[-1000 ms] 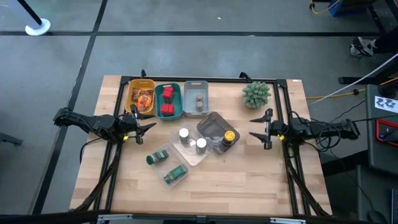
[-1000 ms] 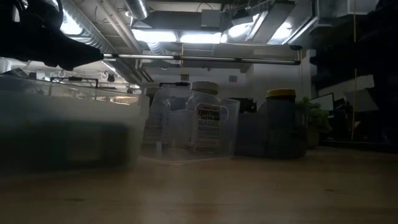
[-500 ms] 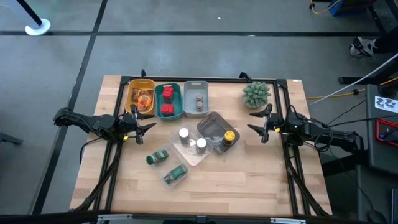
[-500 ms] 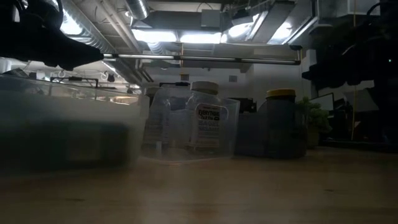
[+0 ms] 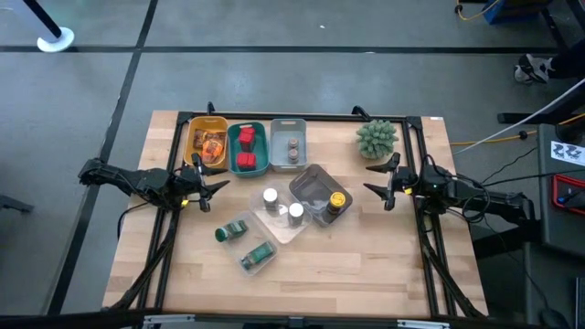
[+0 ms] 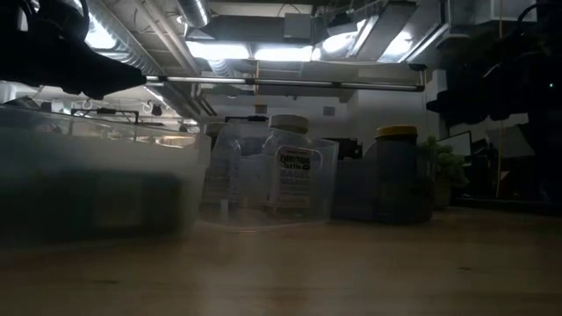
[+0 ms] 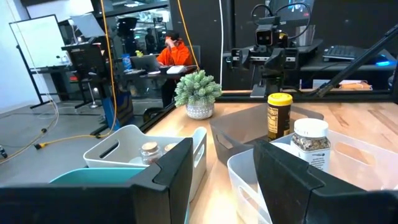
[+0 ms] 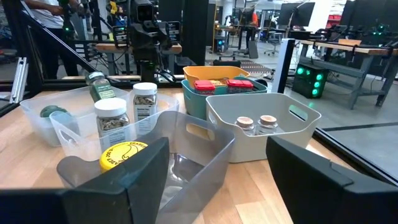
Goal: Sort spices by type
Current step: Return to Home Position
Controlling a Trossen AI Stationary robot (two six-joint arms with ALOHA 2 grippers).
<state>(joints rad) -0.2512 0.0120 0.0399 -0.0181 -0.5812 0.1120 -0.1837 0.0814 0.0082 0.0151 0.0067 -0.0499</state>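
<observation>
From above, I see the left gripper [image 5: 215, 194] at the table's left side, just beside the yellow bin [image 5: 194, 137]. The right gripper [image 5: 375, 181] is at the right side, near the plant [image 5: 377, 137]. Neither holds anything.

Along the back, orange packets [image 5: 212, 146] fill the yellow bin. Red-lidded jars [image 5: 245, 151] sit in the teal bin [image 5: 264, 151], and two small brown jars [image 5: 293, 146] in the pale grey bin [image 5: 289, 123].

Mid-table, white-capped bottles [image 5: 271, 196] stand in a clear tray [image 5: 283, 230]. The yellow-lidded jar [image 5: 337, 200] stands in a dark grey bin [image 5: 311, 183]. Green-labelled jars [image 5: 233, 229] lie in the front clear tray [image 5: 245, 243].

The low view is dim. A white-capped bottle and the yellow-lidded jar stand upright behind a clear tray wall, and dark arm shapes overhang both upper corners.

In the left wrist view, my left gripper's fingers [image 7: 171, 174] are partly open with nothing between them. The pale grey bin and the bottles lie beyond.

In the right wrist view, the right gripper's fingers [image 8: 308, 174] are likewise partly open and empty, and the dark grey bin with its jar is just ahead.
</observation>
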